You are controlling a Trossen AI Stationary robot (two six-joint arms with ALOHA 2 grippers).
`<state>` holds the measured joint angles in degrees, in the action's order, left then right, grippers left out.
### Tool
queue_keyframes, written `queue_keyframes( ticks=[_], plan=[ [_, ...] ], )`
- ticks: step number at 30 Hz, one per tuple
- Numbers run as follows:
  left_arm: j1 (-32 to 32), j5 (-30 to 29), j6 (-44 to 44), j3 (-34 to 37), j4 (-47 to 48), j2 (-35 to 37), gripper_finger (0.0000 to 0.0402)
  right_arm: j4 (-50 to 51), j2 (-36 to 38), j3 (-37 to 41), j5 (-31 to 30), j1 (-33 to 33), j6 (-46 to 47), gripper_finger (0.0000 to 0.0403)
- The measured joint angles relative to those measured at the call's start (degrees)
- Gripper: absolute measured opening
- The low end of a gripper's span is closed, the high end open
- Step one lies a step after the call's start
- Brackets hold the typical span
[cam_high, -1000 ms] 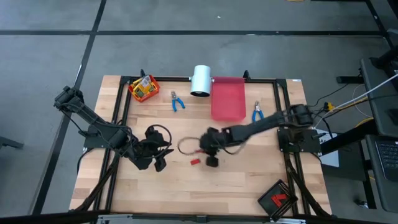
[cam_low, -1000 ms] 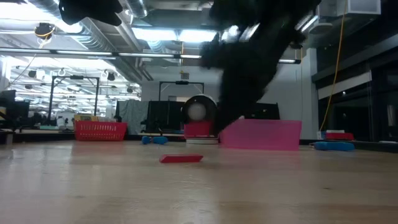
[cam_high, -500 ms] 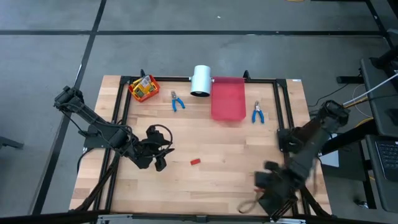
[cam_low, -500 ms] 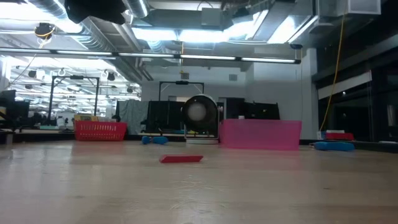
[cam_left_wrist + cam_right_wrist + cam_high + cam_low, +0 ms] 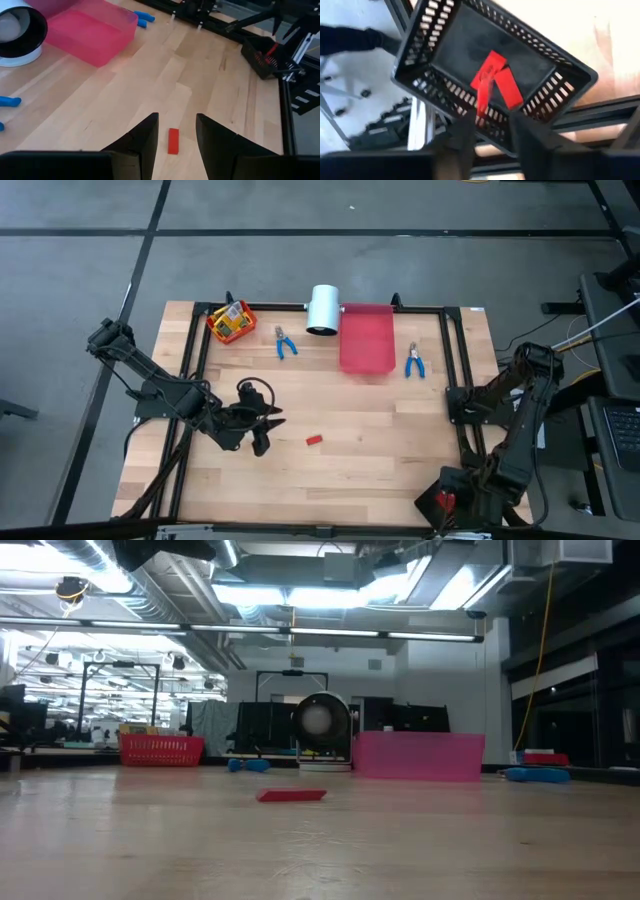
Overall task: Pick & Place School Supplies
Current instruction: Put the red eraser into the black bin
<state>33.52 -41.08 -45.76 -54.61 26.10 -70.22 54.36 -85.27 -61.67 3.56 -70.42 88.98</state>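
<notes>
Black slatted tray (image 5: 495, 75) at the lower right of the high view, at the table's corner: red blocks (image 5: 492, 82) inside, crossed over one another on its dark floor. Right gripper (image 5: 487, 127) directly above that tray, fingers apart, nothing between them.

Red mesh bin (image 5: 231, 322) at the upper left of the table: yellow-orange boxes with green print (image 5: 233, 318) packed inside. Pink bin (image 5: 366, 340) at upper centre: nothing discernible inside from above. White cylinder (image 5: 323, 309) just beside the pink bin's left edge, lying on its side.

Left gripper (image 5: 174, 131) high over the middle-left of the board, fingers apart and empty, one red block (image 5: 173, 140) flat on the wood just ahead of the gap. Same block near centre of the high view, well apart from every container.

Blue-handled pliers (image 5: 286, 342) between red bin and cylinder; second pair (image 5: 414, 361) just right of the pink bin. Both on bare wood.

Light wooden tabletop (image 5: 340, 470) framed by black rails. Beyond it in the low view: a large workshop hall with ceiling ducts, strip lights and distant benches.
</notes>
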Motion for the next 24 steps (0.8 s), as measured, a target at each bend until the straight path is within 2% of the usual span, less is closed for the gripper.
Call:
queue_keyframes(
  ticks=[3, 6, 7, 11, 13, 16, 20, 24],
  plan=[
    [0.00, 0.00, 0.01, 0.00, -0.92, 0.00, 0.0127, -0.83, 0.00, 0.18, -0.84, -0.92, 1.79, 0.0182],
    [-0.60, 1.30, 0.04, 0.00, -2.96, -0.62, 0.0127, -1.07, 0.00, 0.20, -3.14, -1.40, 3.57, 0.0205],
    [-1.32, 3.56, 0.46, 0.00, -4.39, -1.30, 0.0127, -1.07, 0.00, 0.20, -4.52, -1.44, 4.13, 0.0207],
    [-6.00, 20.22, 3.49, -0.08, -8.60, -8.52, 0.0127, -1.27, 0.00, 0.21, -11.48, -1.48, 5.40, 0.0201],
    [-7.58, 24.99, 4.67, 0.04, -8.16, -13.38, 0.0127, -1.26, 0.00, 0.22, -14.65, -1.42, 6.38, 0.0194],
    [-9.84, 29.83, 6.83, 0.04, -11.26, -19.86, 0.0128, -1.26, 0.00, 0.22, -19.38, -1.15, 9.70, 0.0186],
    [-12.96, 36.28, 9.67, 0.04, -20.88, -26.58, 0.0141, -1.25, 0.00, 0.16, -25.65, -1.19, 15.16, 0.0182],
    [-14.31, 36.06, 13.30, -0.02, -27.67, -29.81, 0.0168, -1.26, 0.00, -0.80, -31.40, -1.18, 18.63, 0.0182]
  ],
)
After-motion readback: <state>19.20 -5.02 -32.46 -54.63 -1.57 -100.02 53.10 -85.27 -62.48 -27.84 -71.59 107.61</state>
